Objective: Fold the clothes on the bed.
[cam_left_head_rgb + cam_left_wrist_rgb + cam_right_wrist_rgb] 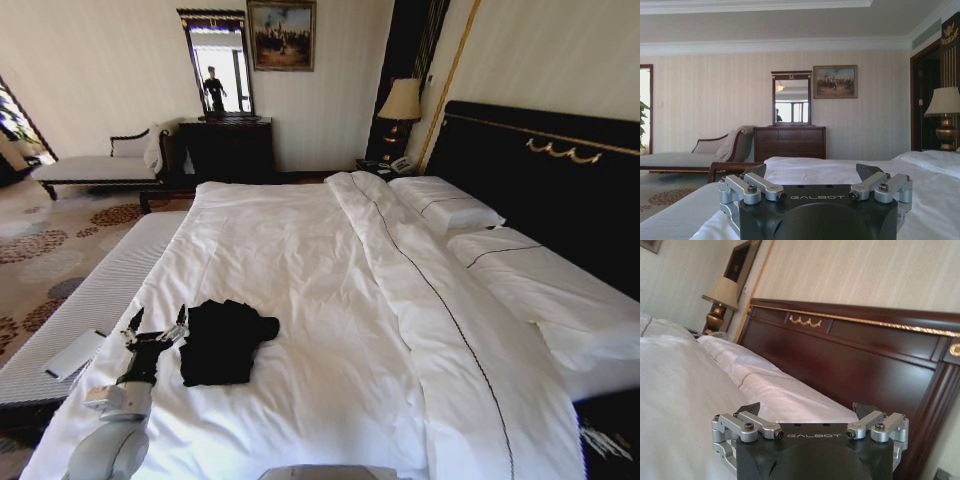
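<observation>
The left claw (157, 329), spread wide and empty, hovers just left of the black T-shirt (225, 342) on the bed (300, 260). The shirt's long axis runs roughly parallel to the headboard. The right claw (810, 416), also wide, is near the headboard, so the left is the nearer one.
</observation>
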Controlling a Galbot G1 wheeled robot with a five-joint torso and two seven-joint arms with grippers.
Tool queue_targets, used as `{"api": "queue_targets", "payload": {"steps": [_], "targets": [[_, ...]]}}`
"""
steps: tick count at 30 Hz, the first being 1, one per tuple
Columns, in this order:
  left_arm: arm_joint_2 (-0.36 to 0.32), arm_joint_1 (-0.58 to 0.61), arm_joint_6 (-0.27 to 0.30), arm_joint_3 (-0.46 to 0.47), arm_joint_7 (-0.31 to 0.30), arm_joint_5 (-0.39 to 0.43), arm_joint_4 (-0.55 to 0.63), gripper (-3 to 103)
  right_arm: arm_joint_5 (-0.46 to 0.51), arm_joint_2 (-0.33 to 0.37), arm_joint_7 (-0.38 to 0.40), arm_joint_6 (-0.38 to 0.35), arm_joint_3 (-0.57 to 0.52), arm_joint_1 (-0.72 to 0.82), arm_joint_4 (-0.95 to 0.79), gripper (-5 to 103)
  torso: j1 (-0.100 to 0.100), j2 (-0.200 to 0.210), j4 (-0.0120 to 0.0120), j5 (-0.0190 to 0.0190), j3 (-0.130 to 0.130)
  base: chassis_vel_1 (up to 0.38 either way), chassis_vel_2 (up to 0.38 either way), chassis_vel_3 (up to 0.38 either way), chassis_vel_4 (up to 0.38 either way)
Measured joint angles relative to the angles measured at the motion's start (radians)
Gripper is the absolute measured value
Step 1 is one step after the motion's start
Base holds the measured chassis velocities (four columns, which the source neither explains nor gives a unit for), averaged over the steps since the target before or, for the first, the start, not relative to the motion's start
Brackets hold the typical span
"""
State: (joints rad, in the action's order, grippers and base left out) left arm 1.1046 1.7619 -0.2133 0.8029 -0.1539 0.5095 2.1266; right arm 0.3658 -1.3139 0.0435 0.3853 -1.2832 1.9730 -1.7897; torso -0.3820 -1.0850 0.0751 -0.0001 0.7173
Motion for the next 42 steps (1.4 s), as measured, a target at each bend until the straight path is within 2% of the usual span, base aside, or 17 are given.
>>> {"api": "queue_targets", "payload": {"steps": [6,18,31,42], "targets": [[0.001,0.004,0.000,0.003,-0.001,0.001,0.007,100,-0.017,0.008,0.001,-0.031,-0.008,0.004,-0.048,100,0.000,0.000,0.0001,0.0001,0.000,0.000,0.000,0.000,0.000],[0.003,0.007,0.000,0.004,-0.007,0.000,0.013,100,-0.028,0.007,-0.016,0.023,-0.004,-0.007,-0.041,100,0.000,0.000,0.0003,0.0000,0.000,0.000,0.000,0.000,0.000],[0.007,0.011,0.003,0.004,-0.009,-0.005,0.016,100,-0.035,0.004,-0.018,0.027,0.021,-0.033,-0.036,100,0.000,0.000,0.0001,0.0001,0.000,0.005,0.003,-0.003,-0.002],[0.004,0.003,0.008,-0.003,-0.013,-0.012,0.023,100,-0.035,0.004,-0.005,0.027,0.027,-0.033,-0.023,100,0.000,0.000,0.0003,0.0002,0.000,0.147,0.108,-0.155,-0.119]]}}
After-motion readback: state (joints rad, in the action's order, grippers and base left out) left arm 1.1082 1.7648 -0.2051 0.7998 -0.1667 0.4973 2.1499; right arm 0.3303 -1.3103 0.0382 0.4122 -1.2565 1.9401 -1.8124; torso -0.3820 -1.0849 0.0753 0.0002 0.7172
